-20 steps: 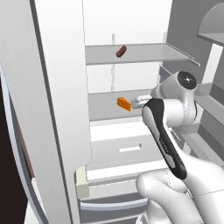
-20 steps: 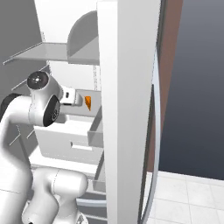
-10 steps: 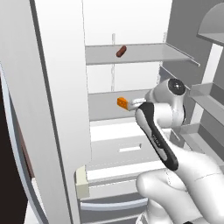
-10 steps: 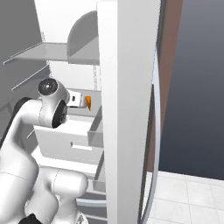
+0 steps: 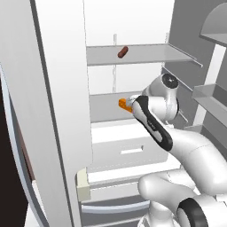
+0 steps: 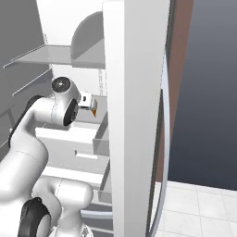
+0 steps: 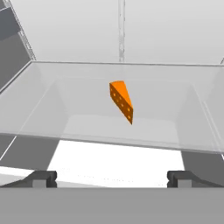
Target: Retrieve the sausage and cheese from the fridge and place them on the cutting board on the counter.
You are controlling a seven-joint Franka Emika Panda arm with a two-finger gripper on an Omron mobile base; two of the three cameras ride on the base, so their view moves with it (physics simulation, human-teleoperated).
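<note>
Light: we see bright, even rendered light on the white fridge point(image 5: 133, 26) interior.
Shadows: soft grey under the shelves.
Glare: faint sheen on the glass shelf point(image 7: 109, 131).
Sharpness: we find slight pixel softness, no edge distortion.

we see the cheese point(image 7: 121, 101) as bright orange, its side face dotted with small pale spots. the sausage point(image 5: 123, 52) is reddish-brown. the fridge point(image 5: 133, 26) is white inside, its shelves pale translucent grey, its door edge grey.
</note>
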